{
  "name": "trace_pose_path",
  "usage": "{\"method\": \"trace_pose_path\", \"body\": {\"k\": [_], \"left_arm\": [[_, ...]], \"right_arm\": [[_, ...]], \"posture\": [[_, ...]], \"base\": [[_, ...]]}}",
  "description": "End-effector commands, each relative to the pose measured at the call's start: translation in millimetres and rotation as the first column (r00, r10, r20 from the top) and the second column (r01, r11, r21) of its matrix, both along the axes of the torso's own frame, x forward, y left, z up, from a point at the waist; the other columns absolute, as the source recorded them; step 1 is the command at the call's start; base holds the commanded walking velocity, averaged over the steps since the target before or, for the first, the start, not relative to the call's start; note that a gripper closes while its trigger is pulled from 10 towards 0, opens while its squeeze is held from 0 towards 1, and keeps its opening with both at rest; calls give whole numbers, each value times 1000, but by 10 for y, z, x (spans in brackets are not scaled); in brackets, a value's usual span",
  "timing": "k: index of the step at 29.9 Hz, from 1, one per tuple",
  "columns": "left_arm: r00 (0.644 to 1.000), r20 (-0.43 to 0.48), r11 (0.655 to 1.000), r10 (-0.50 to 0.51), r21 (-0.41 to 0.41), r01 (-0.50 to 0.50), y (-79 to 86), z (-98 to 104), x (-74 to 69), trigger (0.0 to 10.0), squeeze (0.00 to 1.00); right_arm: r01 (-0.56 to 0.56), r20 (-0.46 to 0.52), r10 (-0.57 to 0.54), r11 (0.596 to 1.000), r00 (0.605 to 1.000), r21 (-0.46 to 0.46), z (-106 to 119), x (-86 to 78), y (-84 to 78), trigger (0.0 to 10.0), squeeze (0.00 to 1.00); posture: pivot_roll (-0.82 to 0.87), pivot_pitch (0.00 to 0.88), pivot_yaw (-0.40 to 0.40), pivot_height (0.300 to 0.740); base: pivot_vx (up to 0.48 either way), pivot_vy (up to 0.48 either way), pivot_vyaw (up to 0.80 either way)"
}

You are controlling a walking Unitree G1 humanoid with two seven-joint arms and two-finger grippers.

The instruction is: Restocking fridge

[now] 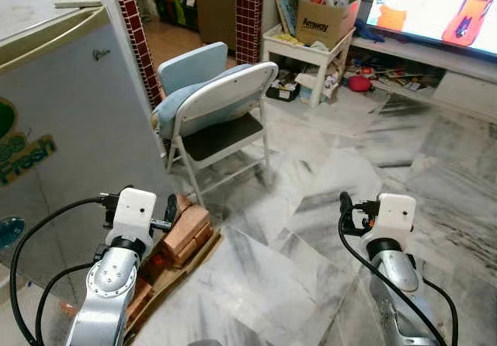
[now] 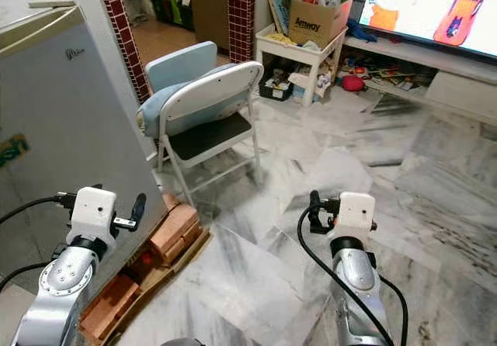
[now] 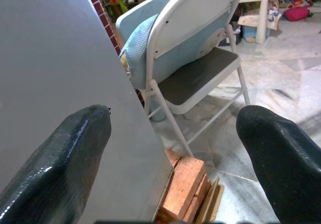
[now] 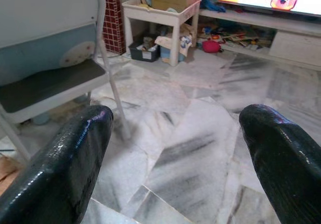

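The grey fridge (image 1: 62, 121) stands at the left, and I see its front door and top. My left gripper (image 1: 151, 206) hovers low beside that front door (image 3: 55, 73), a little above the bricks. It is open, its two black fingers (image 3: 55, 163) spread wide with nothing between them. My right gripper (image 1: 361, 210) hangs over the marble floor at the right, apart from everything. It is open too, and its fingers (image 4: 55, 163) hold nothing. No food or drink items can be made out.
A white folding chair (image 1: 225, 105) with a blue cushion stands just past the fridge. Stacked bricks on a wooden board (image 1: 186, 233) lie at the fridge's foot. A white side table with a cardboard box (image 1: 326, 20) and a TV (image 1: 435, 5) are at the back.
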State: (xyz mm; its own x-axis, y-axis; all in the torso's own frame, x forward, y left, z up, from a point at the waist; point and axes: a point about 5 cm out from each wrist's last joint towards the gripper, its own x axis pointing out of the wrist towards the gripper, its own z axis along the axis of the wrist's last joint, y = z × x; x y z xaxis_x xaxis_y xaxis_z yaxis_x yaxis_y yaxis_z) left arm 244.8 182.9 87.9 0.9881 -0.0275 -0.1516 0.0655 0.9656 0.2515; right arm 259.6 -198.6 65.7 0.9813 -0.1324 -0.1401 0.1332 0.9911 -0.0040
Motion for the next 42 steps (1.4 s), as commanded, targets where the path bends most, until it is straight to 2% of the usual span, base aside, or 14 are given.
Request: {"method": "trace_pose_path", "body": {"k": [1,4,9,21,24,30,33,35,42], "left_arm": [[1000,6,1000,1,0,-1,-4,6,14,10000,0],[999,21,1000,-23,14,23,-34,27,38,10000,0],[1000,17,1000,-15,-6,15,-40,19,62,10000,0],[999,20,999,-31,-4,31,-80,18,53,10000,0],[998,52,999,-36,7,36,-54,53,62,10000,0],[998,50,999,-26,-32,27,-12,62,74,10000,0],[999,47,1000,-22,-20,23,5,63,79,10000,0],[999,45,999,-22,-29,23,6,57,83,10000,0],[999,36,999,-13,-33,14,20,24,79,10000,0]], "right_arm": [[-20,23,19,1000,1000,5,47,63,31,10000,0],[-33,33,33,999,999,1,80,128,53,10000,0],[-43,41,43,999,998,-4,101,181,65,10000,0],[-60,37,60,998,998,-5,81,186,109,10000,0],[-60,40,60,998,997,-7,85,190,100,10000,0],[-56,38,56,998,998,-13,91,188,78,10000,0],[-55,37,56,998,998,-17,93,187,68,10000,0],[-66,45,68,997,997,-39,114,187,71,10000,0],[-72,37,72,997,997,-20,93,157,88,10000,0]], "posture": [[57,5,3,740],[60,6,-4,740],[56,8,-12,740],[59,19,-18,740],[60,21,-24,740],[55,25,-31,740],[51,26,-33,740],[49,27,-34,740],[44,31,-35,740]], "base": [[-262,405,0],[-315,364,0],[-337,345,0],[-342,340,0],[0,0,0],[0,0,0],[0,0,0],[0,384,0],[0,480,0]]}}
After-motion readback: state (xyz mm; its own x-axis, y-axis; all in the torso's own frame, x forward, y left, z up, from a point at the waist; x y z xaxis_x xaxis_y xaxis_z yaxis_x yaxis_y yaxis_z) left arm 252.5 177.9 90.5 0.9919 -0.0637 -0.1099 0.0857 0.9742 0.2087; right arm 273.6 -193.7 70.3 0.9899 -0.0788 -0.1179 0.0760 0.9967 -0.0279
